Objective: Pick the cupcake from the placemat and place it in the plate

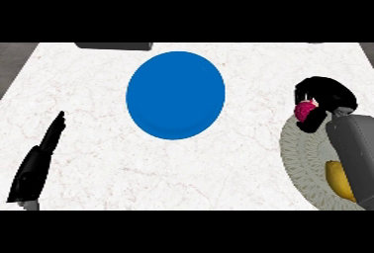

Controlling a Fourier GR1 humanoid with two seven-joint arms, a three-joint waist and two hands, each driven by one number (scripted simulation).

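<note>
Overhead, one white marbled table (102,148) fills the head view, and on it lies one round blue plate (175,95), bare on top, a little left of the middle and toward the far side. At the right edge sits one grey woven placemat (303,165), partly covered by the right forearm, with one yellow thing (337,179) resting on it that cannot be identified. One pink cupcake (304,109) shows at the far end of the placemat, near its edge, well apart from the plate. The right hand (326,96) is black and curls over the cupcake, its fingers (312,122) bent round it so that only a small pink patch shows between them; whether the cupcake rests on the mat or is lifted cannot be told. The left hand (40,158) shows at the lower left, resting near the table's edge with its fingers straight and held together, pointing away, holding nothing. One dark object (114,45) lies at the far edge, cut off.
</note>
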